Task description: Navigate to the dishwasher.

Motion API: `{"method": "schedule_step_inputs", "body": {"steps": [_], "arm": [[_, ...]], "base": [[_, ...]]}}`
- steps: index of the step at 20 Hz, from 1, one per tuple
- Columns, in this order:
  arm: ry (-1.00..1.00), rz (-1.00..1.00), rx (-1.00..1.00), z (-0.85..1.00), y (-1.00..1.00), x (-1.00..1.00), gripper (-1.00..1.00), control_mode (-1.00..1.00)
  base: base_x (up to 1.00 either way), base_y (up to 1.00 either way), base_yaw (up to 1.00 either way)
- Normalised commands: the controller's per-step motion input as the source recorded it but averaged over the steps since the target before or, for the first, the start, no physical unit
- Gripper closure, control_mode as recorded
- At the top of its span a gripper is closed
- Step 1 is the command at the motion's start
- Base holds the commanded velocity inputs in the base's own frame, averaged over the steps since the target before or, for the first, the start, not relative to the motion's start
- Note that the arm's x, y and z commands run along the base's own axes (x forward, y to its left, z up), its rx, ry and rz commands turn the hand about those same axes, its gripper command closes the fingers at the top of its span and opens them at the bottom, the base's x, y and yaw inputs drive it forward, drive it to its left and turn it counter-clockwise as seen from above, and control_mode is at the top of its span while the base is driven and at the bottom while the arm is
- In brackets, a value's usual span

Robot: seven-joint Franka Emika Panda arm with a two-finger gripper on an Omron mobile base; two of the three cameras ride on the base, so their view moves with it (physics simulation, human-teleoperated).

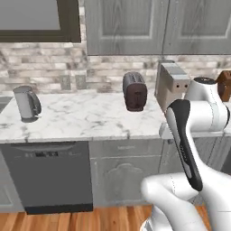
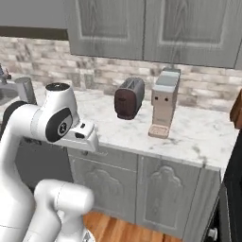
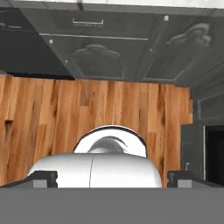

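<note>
Dishwasher [image 1: 47,173] under counter's left end, end effector [image 3: 112,178] open, empty, over wooden floor [image 3: 52,113]

Folding up tight in front of the marble counter [image 1: 90,117], with the white arm [image 1: 198,149] rising from the base and bending back on itself. Holding the rounded elbow joint level with the counter's edge, a dark stripe running down the link below it. Pointing the wrist downward, well clear of the counter. Aiming the gripper [image 3: 112,178] toward the floor below the counter, its two dark fingertips [image 3: 43,178] sitting wide apart at either side, gripping nothing.
</note>
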Motion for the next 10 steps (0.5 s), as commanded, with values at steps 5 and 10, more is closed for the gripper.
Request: {"method": "schedule_step_inputs", "body": {"steps": [5,10], "arm": [[0.0,0.0,0.0,0.0,0.0,0.0,-1.0,1.0],[0.0,0.0,0.0,0.0,0.0,0.0,-1.0,1.0]], "base": [[0.09,0.0,1.0],[0.52,0.02,0.89]]}}
